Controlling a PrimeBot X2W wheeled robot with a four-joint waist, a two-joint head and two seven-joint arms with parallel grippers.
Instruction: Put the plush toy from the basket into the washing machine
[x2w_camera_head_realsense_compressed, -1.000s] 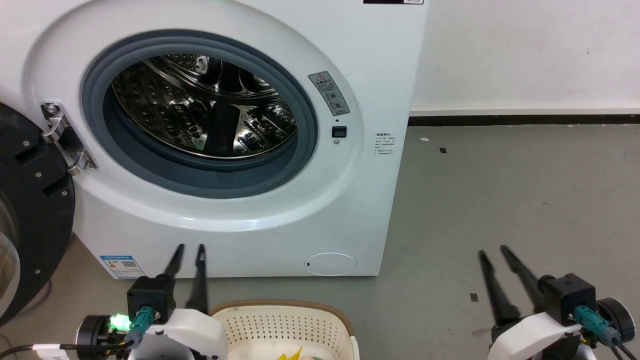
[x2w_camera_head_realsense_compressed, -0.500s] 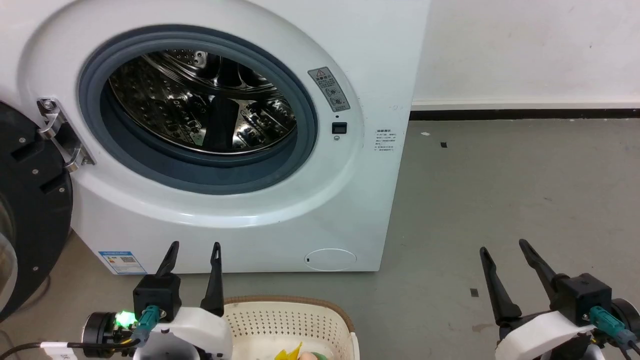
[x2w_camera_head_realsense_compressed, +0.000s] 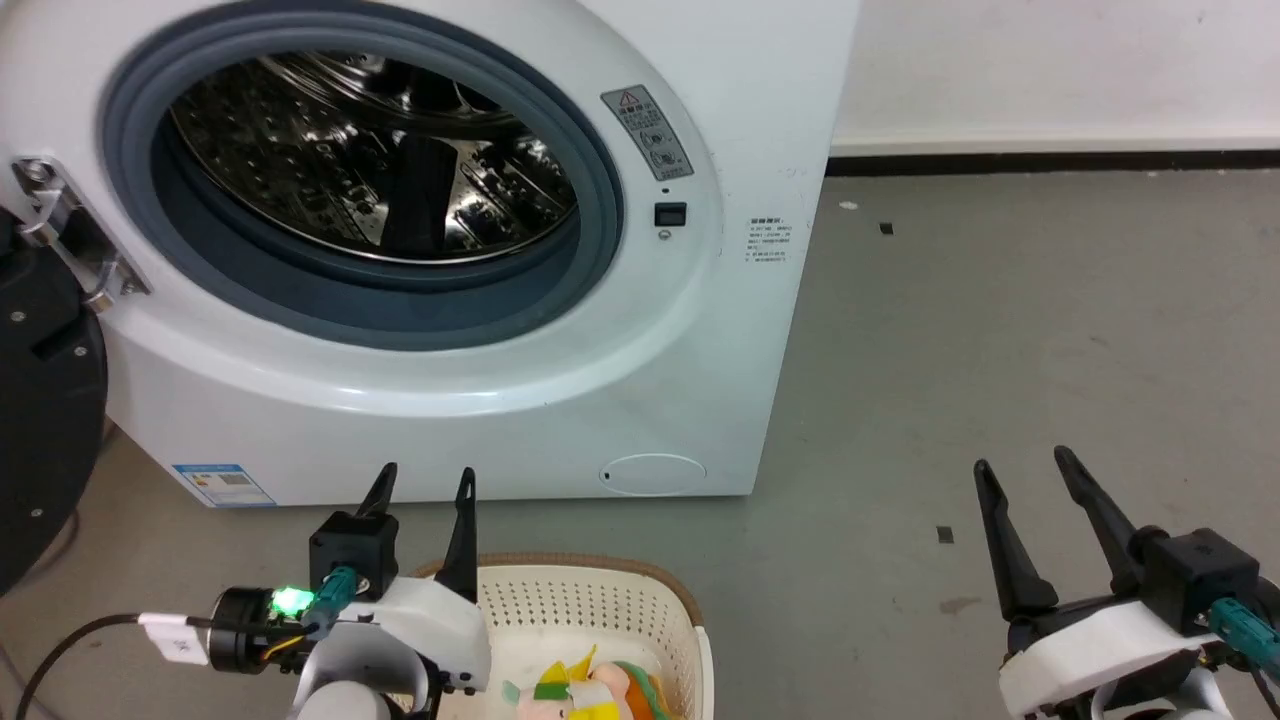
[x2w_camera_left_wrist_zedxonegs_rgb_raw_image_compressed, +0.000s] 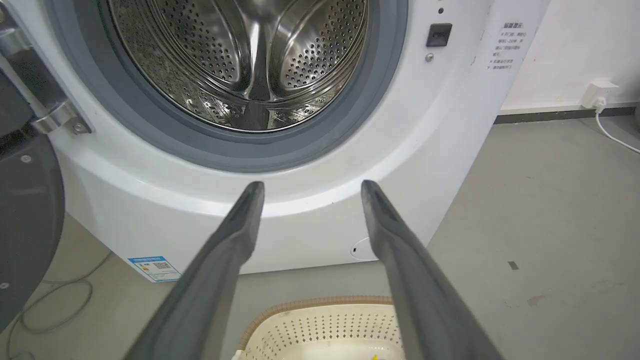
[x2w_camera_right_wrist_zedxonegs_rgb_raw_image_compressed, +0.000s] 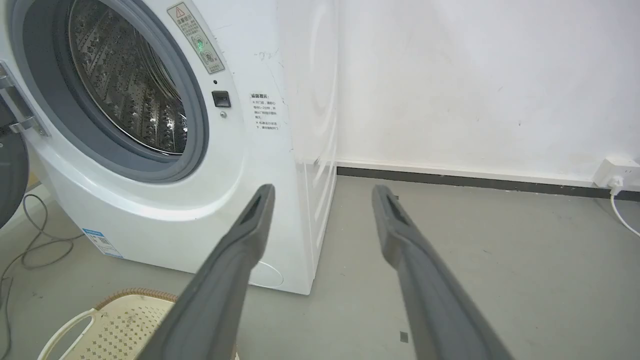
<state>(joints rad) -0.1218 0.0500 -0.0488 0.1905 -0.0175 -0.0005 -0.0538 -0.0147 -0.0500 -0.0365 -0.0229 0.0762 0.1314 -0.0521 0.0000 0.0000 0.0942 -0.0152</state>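
Well, our plush toy (x2w_camera_head_realsense_compressed: 590, 695) lies in the basket (x2w_camera_head_realsense_compressed: 600, 590) before the washing machine (x2w_camera_head_realsense_compressed: 700, 330). We judge it light, soft and squashy, so we'd pinch its plump middle. Left gripper (x2w_camera_head_realsense_compressed: 426, 470) and right gripper (x2w_camera_head_realsense_compressed: 1022, 458) hold their fingers apart, empty.

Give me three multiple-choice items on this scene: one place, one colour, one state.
1. Where is the plush toy? A in the drum; B in the basket; C on the floor.
2. What colour is the basket's rim? A brown; B blue; C black.
3. How is the left hand? A shut on the toy; B shut, empty; C open.
Answers: B, the toy lies inside the basket; A, a brown band tops its cream wall; C, its fingers stand apart, holding nothing.
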